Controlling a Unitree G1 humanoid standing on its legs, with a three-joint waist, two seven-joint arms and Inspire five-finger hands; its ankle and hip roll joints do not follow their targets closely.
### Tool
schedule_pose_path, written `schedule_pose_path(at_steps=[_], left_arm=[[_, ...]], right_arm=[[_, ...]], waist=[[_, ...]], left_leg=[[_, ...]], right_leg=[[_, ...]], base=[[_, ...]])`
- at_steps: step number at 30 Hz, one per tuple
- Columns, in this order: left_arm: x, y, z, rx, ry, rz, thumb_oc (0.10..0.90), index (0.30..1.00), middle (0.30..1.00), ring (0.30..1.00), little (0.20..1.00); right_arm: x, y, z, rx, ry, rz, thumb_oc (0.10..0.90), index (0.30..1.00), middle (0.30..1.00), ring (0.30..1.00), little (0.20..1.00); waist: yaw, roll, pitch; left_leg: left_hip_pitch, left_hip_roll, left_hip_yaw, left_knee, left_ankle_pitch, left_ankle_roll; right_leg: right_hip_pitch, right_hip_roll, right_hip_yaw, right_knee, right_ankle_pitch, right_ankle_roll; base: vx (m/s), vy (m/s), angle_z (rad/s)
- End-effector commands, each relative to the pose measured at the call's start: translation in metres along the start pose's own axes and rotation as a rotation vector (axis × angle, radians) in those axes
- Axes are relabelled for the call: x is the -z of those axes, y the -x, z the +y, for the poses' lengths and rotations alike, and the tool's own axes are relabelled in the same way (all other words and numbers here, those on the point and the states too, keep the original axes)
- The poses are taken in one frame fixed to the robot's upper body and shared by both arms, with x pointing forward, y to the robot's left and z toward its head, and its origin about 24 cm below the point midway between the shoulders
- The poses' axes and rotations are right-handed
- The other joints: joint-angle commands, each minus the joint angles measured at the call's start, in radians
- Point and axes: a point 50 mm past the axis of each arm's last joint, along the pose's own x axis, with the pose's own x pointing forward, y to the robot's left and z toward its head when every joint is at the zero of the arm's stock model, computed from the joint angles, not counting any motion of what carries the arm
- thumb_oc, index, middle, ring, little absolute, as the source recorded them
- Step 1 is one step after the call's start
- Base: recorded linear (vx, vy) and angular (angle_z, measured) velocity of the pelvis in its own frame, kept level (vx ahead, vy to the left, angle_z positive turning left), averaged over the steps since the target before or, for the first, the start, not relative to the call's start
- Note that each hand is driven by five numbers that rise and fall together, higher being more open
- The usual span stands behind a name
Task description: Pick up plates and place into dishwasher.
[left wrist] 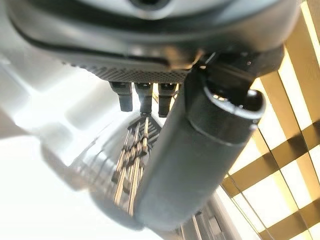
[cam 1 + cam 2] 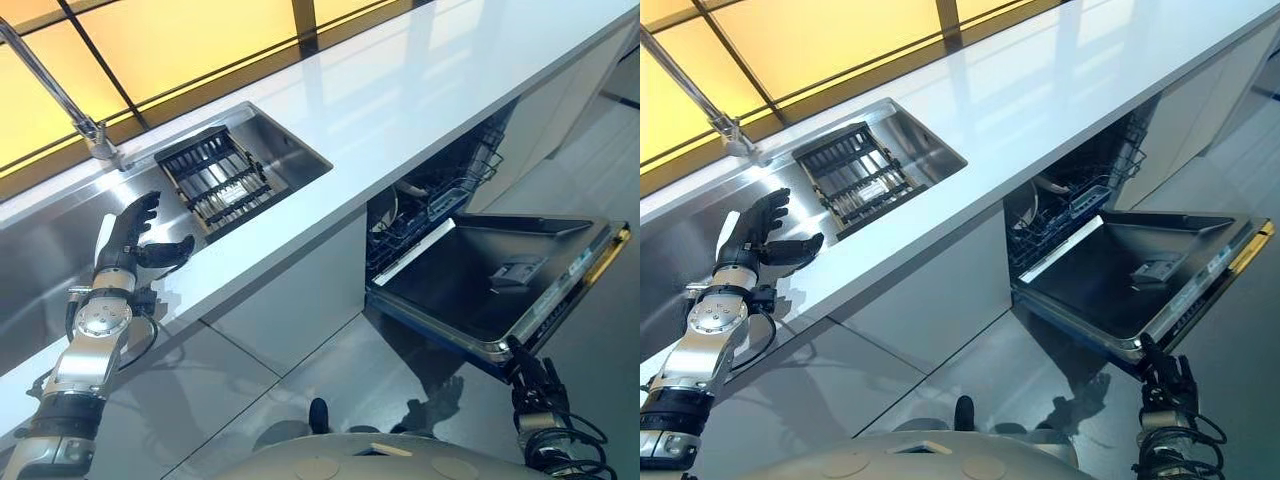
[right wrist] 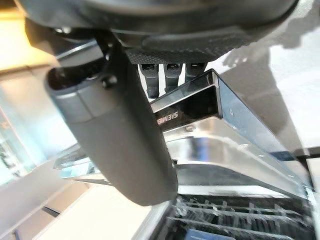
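Note:
A black dish rack [image 2: 215, 180] with metal bars sits in the steel sink [image 2: 290, 150]. My left hand [image 2: 130, 235] hovers over the counter's front edge, just left of the rack, open with its fingers straight and thumb spread. In the left wrist view the rack's bars [image 1: 132, 160] show past the fingers [image 1: 142, 97]. The dishwasher door [image 2: 490, 285] lies folded down, and the lower basket [image 2: 430, 205] holds a pale round shape, perhaps a plate [image 2: 386, 207]. My right hand [image 2: 535, 385] hangs open below the door's near corner [image 3: 225, 110].
A long white counter [image 2: 400, 110] runs across the scene, with a tall faucet [image 2: 60, 100] behind the sink. Yellow window panes line the back. The open door juts out over the grey tiled floor [image 2: 300, 380].

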Motion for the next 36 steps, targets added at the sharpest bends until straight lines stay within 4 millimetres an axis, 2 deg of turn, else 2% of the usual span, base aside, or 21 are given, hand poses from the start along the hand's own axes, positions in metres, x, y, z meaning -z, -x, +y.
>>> schedule_pose_path(at_steps=[1,6,11,12,14,20,21,25,30,34,36], left_arm=[[-0.058,-0.023,0.016,-0.078,0.036,-0.227,0.800,0.900,0.900,0.900,0.900],[-0.054,-0.019,0.012,-0.085,0.061,-0.236,0.800,0.900,0.900,0.900,0.900],[-0.052,-0.018,0.011,-0.101,0.073,-0.236,0.800,0.900,0.900,0.900,0.900],[-0.052,-0.017,0.010,-0.107,0.078,-0.246,0.800,0.900,0.900,0.900,0.900],[-0.055,-0.018,0.010,-0.114,0.082,-0.258,0.800,0.900,0.900,0.900,0.900],[-0.084,-0.027,0.018,-0.176,0.111,-0.381,0.800,0.900,0.900,0.900,0.900],[-0.093,-0.030,0.021,-0.187,0.116,-0.411,0.800,0.900,0.900,0.900,0.900],[-0.106,-0.035,0.021,-0.198,0.110,-0.450,0.800,0.900,0.900,0.900,0.900],[-0.117,-0.040,0.023,-0.218,0.109,-0.477,0.800,0.900,0.900,0.900,0.900],[-0.128,-0.048,0.028,-0.232,0.103,-0.485,0.800,0.900,0.900,0.900,0.900],[-0.132,-0.050,0.030,-0.236,0.101,-0.491,0.800,0.900,0.900,0.900,0.900]], right_arm=[[-0.038,-0.013,0.067,-0.292,-0.092,-0.091,0.800,0.900,0.900,0.900,0.900],[-0.045,-0.011,0.092,-0.440,-0.112,-0.085,0.800,0.900,0.900,0.900,0.900],[-0.046,-0.007,0.118,-0.556,-0.018,-0.069,0.800,0.900,0.900,0.900,0.900],[-0.051,-0.006,0.129,-0.590,0.031,-0.076,0.800,0.900,0.900,0.900,0.900],[-0.055,-0.004,0.139,-0.619,0.057,-0.082,0.800,0.900,0.900,0.900,0.900],[-0.070,0.014,0.203,-0.846,0.097,-0.119,0.800,0.900,0.900,0.900,0.900],[-0.071,0.022,0.220,-0.925,0.080,-0.123,0.800,0.900,0.900,0.900,0.900],[-0.063,0.051,0.263,-1.179,0.024,-0.101,0.800,0.900,0.900,0.900,0.900],[-0.047,0.120,0.323,-1.628,0.021,-0.049,0.800,0.900,0.900,0.900,0.900],[-0.039,0.176,0.364,-1.832,0.066,-0.042,0.800,0.900,0.900,0.900,0.900],[-0.037,0.193,0.373,-1.887,0.074,-0.042,0.800,0.900,0.900,0.900,0.900]], waist=[[0.023,0.002,0.006],[0.022,0.048,0.026],[0.018,0.069,0.046],[0.016,0.075,0.061],[0.015,0.077,0.074],[0.019,0.065,0.196],[0.022,0.056,0.225],[0.028,0.043,0.276],[0.036,0.029,0.327],[0.051,0.017,0.350],[0.059,0.011,0.361]], left_leg=[[-0.041,-0.016,0.004,0.082,-0.084,-0.046],[-0.051,-0.027,-0.011,0.091,-0.079,-0.047],[-0.062,-0.040,-0.014,0.109,-0.086,-0.041],[-0.073,-0.044,-0.015,0.121,-0.090,-0.039],[-0.085,-0.048,-0.013,0.132,-0.093,-0.037],[-0.201,-0.057,0.000,0.242,-0.121,-0.012],[-0.234,-0.062,0.001,0.274,-0.126,-0.005],[-0.283,-0.073,-0.004,0.317,-0.131,0.015],[-0.347,-0.089,-0.005,0.366,-0.139,0.038],[-0.407,-0.092,-0.006,0.408,-0.140,0.048],[-0.424,-0.093,-0.009,0.425,-0.143,0.052]], right_leg=[[-0.135,-0.028,-0.058,0.154,-0.058,-0.002],[-0.163,-0.049,-0.060,0.194,-0.072,-0.006],[-0.190,-0.068,-0.057,0.225,-0.080,-0.006],[-0.207,-0.075,-0.053,0.241,-0.083,-0.006],[-0.223,-0.081,-0.050,0.254,-0.086,-0.005],[-0.377,-0.110,-0.025,0.414,-0.106,-0.011],[-0.413,-0.116,-0.021,0.450,-0.107,-0.011],[-0.467,-0.122,-0.013,0.500,-0.102,-0.014],[-0.528,-0.127,0.004,0.537,-0.098,-0.009],[-0.568,-0.122,0.013,0.546,-0.081,-0.008],[-0.578,-0.120,0.016,0.550,-0.077,-0.008]], base=[[-0.05,0.098,0.11],[-0.03,0.102,0.08],[0.00,0.129,-0.03],[-0.03,0.152,-0.10],[-0.07,0.124,-0.13],[-0.15,0.058,-0.14],[-0.15,-0.007,-0.12],[-0.04,0.005,-0.03],[-0.03,0.021,-0.33],[-0.04,0.007,-0.09],[-0.02,-0.007,-0.58]])
